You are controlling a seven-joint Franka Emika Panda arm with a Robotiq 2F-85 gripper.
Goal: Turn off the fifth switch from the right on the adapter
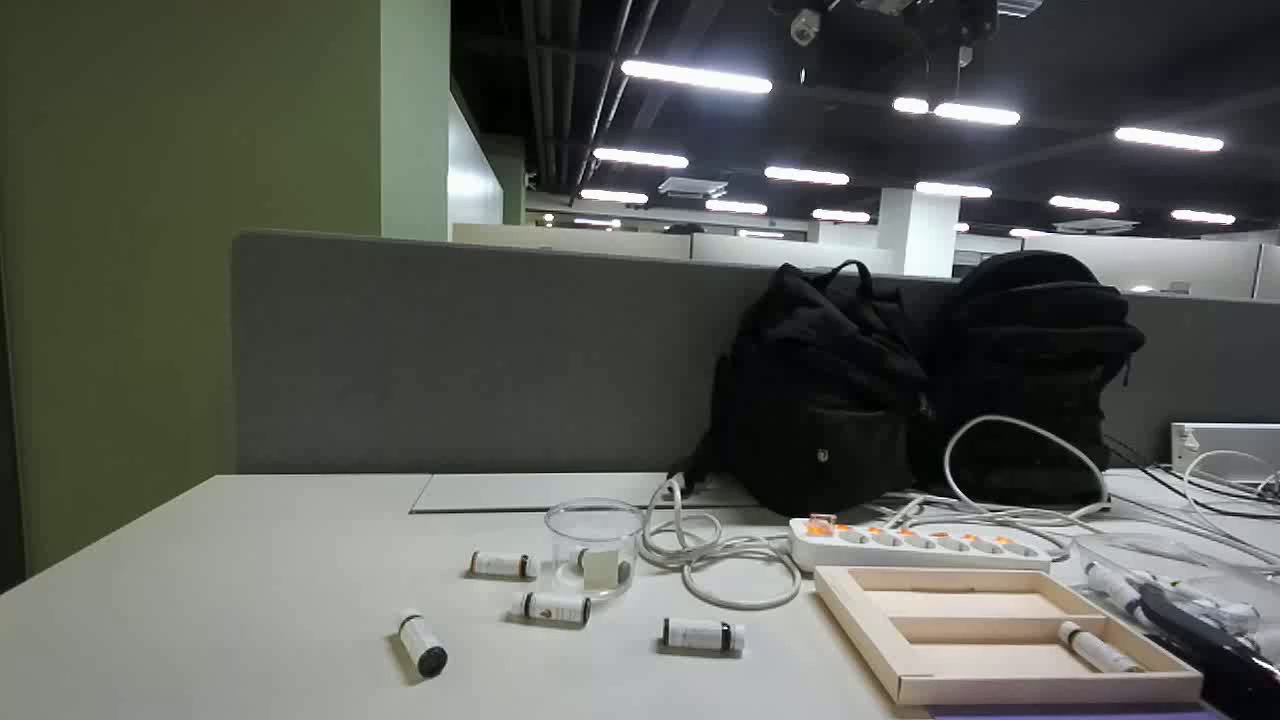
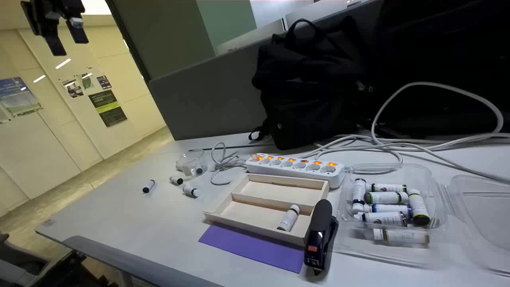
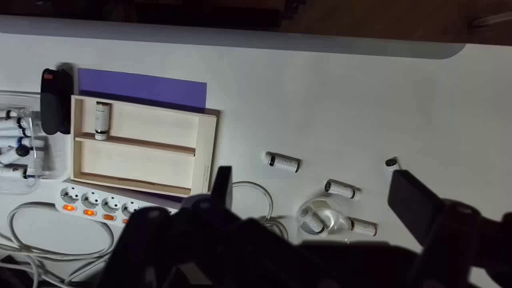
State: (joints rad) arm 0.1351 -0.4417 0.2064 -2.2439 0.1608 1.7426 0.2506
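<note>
Adapter (image 2: 294,169) on desk (image 2: 159,223), jaws (spread wide) higher, well apart.

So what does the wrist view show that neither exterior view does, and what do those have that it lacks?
Only the wrist view: the wooden tray seen from straight above.

Only the exterior views: the gray partition and green wall, in both; ceiling lights in an exterior view; wall posters in an exterior view. The black backpacks are recognizable only there.

All share the wooden tray, power strip, clear cup and small labeled bottles. The fingers show in the wrist view and in an exterior view.
</note>
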